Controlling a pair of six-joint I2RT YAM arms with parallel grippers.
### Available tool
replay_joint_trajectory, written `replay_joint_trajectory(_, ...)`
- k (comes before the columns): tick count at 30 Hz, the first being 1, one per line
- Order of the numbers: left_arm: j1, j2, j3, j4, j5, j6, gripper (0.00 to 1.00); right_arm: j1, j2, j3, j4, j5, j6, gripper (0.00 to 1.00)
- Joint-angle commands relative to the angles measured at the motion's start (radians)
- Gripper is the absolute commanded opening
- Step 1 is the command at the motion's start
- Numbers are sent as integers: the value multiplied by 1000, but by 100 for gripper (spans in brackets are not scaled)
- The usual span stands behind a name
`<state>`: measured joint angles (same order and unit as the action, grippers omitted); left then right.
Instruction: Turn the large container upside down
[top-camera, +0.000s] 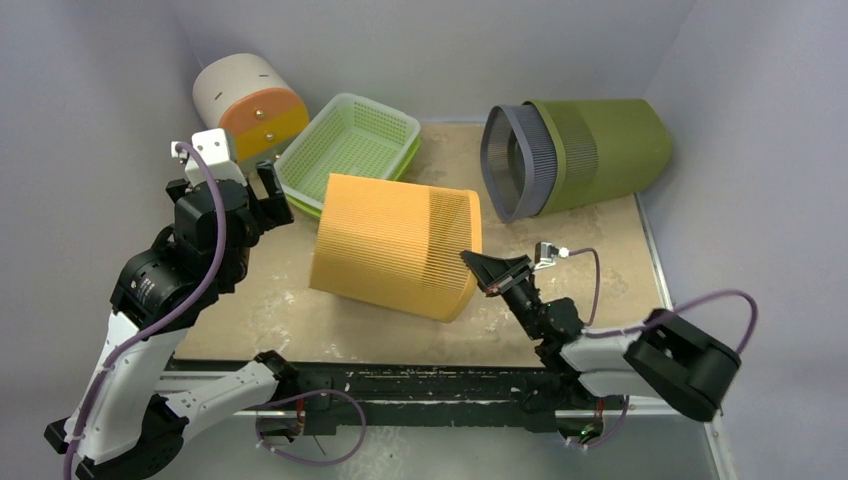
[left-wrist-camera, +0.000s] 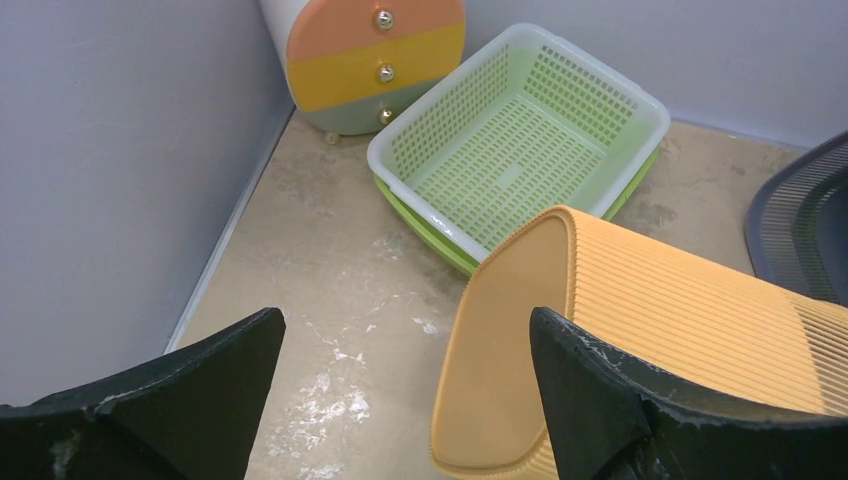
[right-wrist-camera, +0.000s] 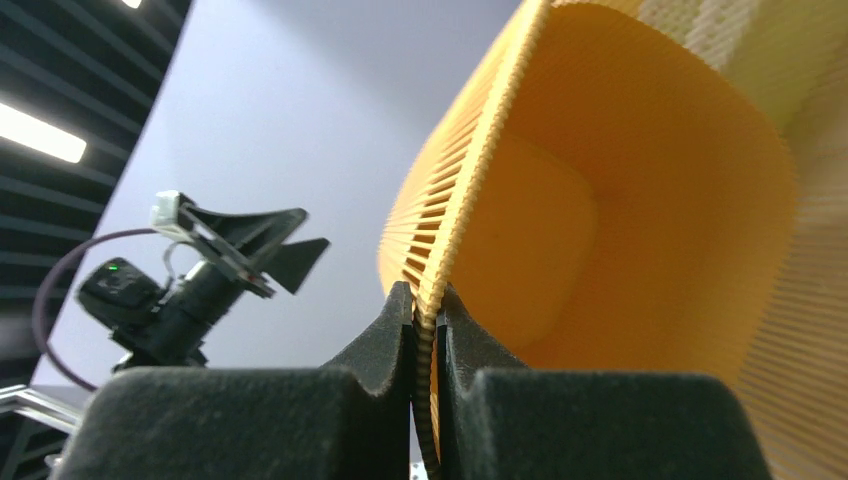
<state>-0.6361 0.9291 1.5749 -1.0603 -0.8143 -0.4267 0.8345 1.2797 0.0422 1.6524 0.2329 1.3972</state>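
Note:
An orange ribbed container (top-camera: 395, 243) lies on its side in the middle of the table, solid base to the left, open mouth to the right. My right gripper (top-camera: 482, 270) is shut on its rim at the mouth. In the right wrist view the two fingers (right-wrist-camera: 395, 325) pinch the ribbed wall of the container (right-wrist-camera: 620, 200), one outside and one inside. My left gripper (top-camera: 262, 195) is open and empty, just left of the container's base. In the left wrist view the base (left-wrist-camera: 510, 350) sits between and beyond the spread fingers (left-wrist-camera: 590, 380).
A light green mesh basket (top-camera: 350, 145) sits behind the orange container, also in the left wrist view (left-wrist-camera: 515, 150). A round drawer unit (top-camera: 250, 100) stands at the back left corner. An olive bin with a grey inner basket (top-camera: 580, 150) lies at the back right. Walls close three sides.

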Motion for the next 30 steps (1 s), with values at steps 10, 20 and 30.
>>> replay_joint_trajectory(10, -2, -3, -35, 68, -4, 3, 89, -38, -689, -21, -870, 319, -189, 0)
replay_joint_trajectory(20, -3, 56, 90, -1, -25, 16, 89, -31, -241, 126, -270, -18, -288, 0)
replay_joint_trajectory(30, -2, 111, 195, -21, -28, 35, 89, 37, 193, 410, 311, -193, -166, 0)
